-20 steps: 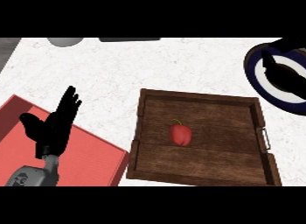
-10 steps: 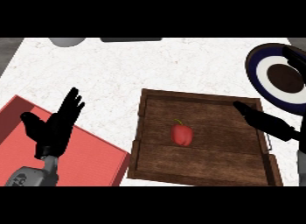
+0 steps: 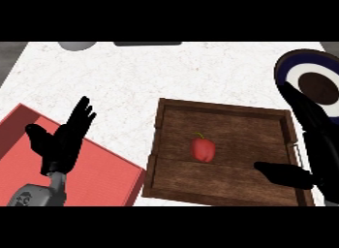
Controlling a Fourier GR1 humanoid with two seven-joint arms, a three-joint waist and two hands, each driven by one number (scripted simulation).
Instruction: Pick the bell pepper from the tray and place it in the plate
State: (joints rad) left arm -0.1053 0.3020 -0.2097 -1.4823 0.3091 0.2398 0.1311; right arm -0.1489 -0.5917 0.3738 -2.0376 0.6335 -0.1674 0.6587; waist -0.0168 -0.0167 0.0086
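Observation:
A red bell pepper (image 3: 203, 149) with a green stem lies near the middle of the wooden tray (image 3: 174, 174). The plate (image 3: 300, 72), dark blue with a white ring and a brown centre, sits at the counter's upper right. My right hand (image 3: 321, 145) hangs open over the tray's right edge, fingers stretched toward the plate and thumb pointing left at the pepper, a short way from it. My left hand (image 3: 61, 143) rests open, fingers up, over the red mat at the lower left.
A red mat (image 3: 15, 140) covers the counter's lower left corner. A grey round object (image 3: 76, 45) and a dark flat object (image 3: 147, 43) sit at the far edge. White counter (image 3: 144, 77) lies between mat, tray and plate.
My right hand has come down from over the plate to the tray's right side, nearer the pepper. The left hand and the pepper have stayed where they were.

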